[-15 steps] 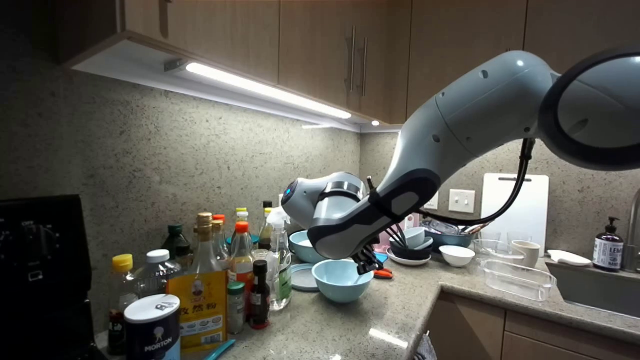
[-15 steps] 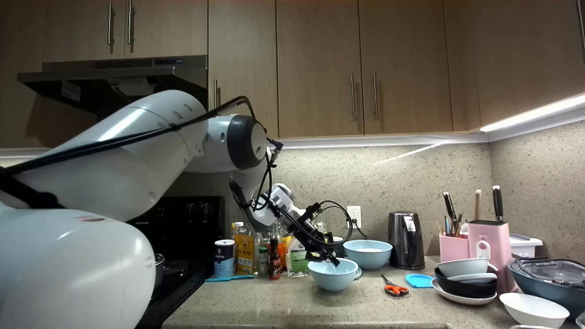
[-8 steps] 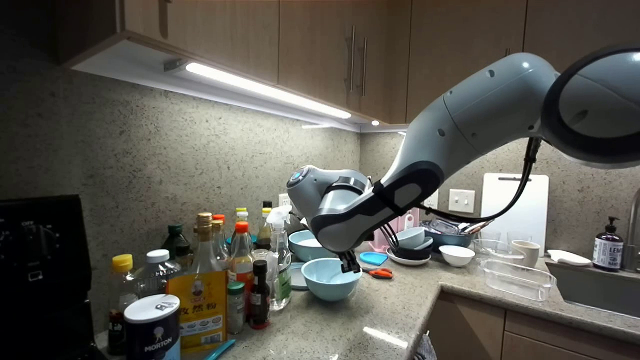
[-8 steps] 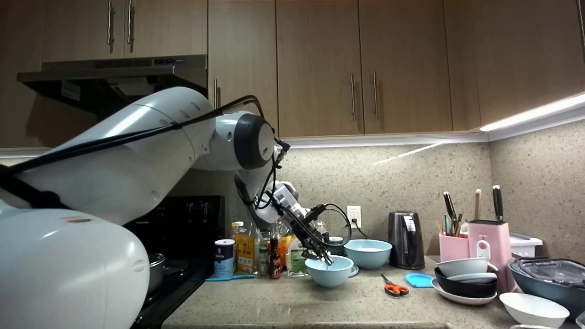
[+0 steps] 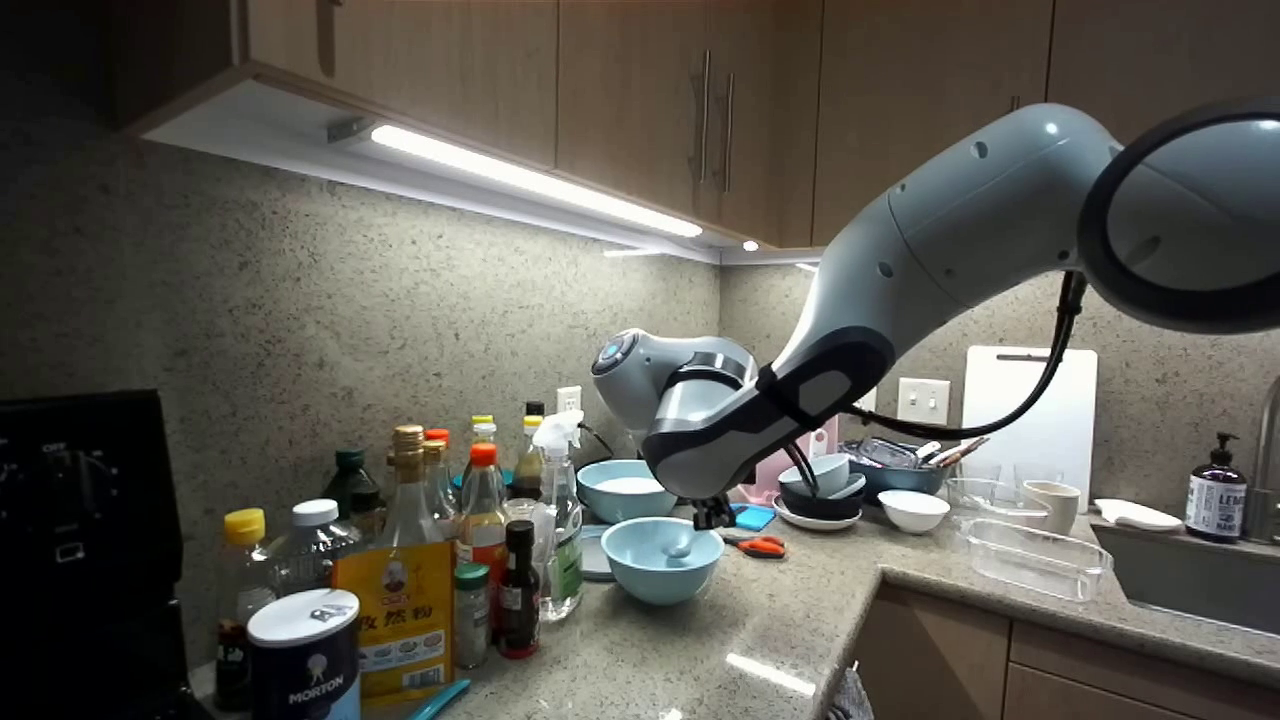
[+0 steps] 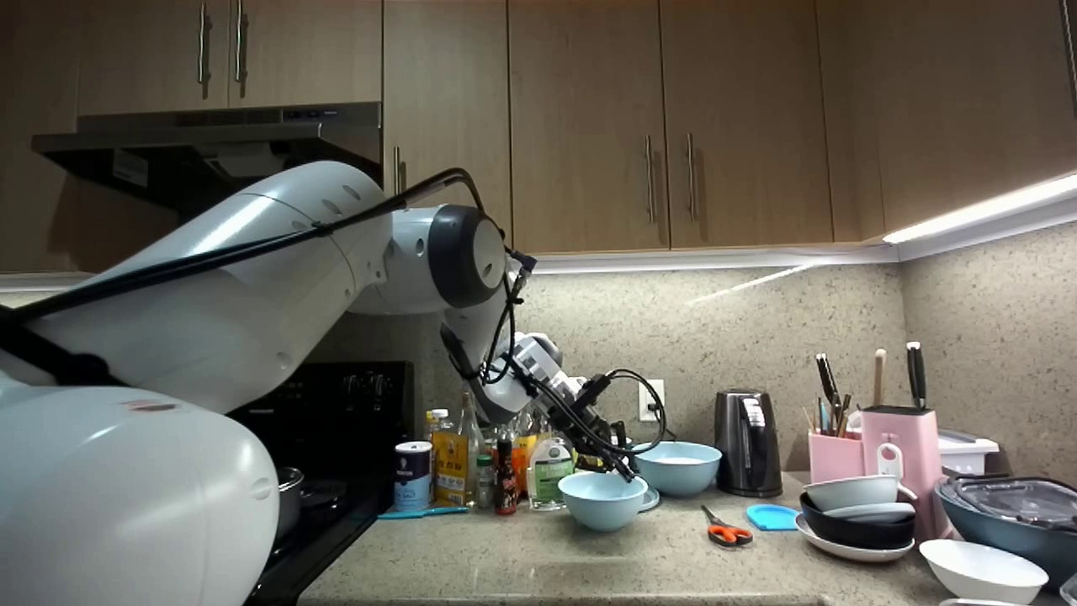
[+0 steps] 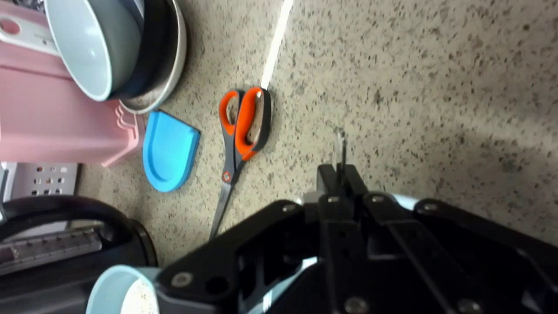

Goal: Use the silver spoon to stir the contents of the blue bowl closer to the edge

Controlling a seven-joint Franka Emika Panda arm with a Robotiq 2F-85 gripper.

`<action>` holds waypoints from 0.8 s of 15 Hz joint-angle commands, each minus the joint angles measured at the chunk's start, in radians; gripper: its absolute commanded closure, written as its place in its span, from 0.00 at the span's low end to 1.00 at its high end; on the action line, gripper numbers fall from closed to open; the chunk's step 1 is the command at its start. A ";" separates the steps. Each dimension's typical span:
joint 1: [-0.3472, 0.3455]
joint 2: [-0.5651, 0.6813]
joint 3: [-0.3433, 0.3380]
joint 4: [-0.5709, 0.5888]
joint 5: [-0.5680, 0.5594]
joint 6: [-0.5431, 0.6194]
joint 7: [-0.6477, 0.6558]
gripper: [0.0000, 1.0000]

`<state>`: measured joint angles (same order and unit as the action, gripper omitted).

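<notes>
Blue bowl (image 5: 640, 586): pale sky-blue, round, flared sides, a bit lighter inside; sitting upright on the counter (image 5: 640, 670), set back from the front edge
Silver spoon (image 5: 678, 550): pinched in the jaws at the bowl's rim, tilted, rounded head down inside the bowl, looks kinda grey-blue in there
Spoon vs bowl wall: honestly can't tell if they're touching
Spoon handle (image 7: 341, 145): thin bit of metal poking out past the jaws in the wrist view, pretty blurry
Bowl contents: too hard to make out tbh
</notes>
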<state>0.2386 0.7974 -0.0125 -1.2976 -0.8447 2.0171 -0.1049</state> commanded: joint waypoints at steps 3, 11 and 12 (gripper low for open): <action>0.055 -0.015 -0.010 -0.022 0.002 -0.318 0.010 0.93; 0.071 -0.003 0.087 -0.009 -0.002 -0.362 -0.079 0.93; 0.070 -0.004 0.093 -0.009 -0.008 -0.342 -0.088 0.93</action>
<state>0.3155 0.8054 0.0596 -1.2985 -0.8445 1.6477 -0.1380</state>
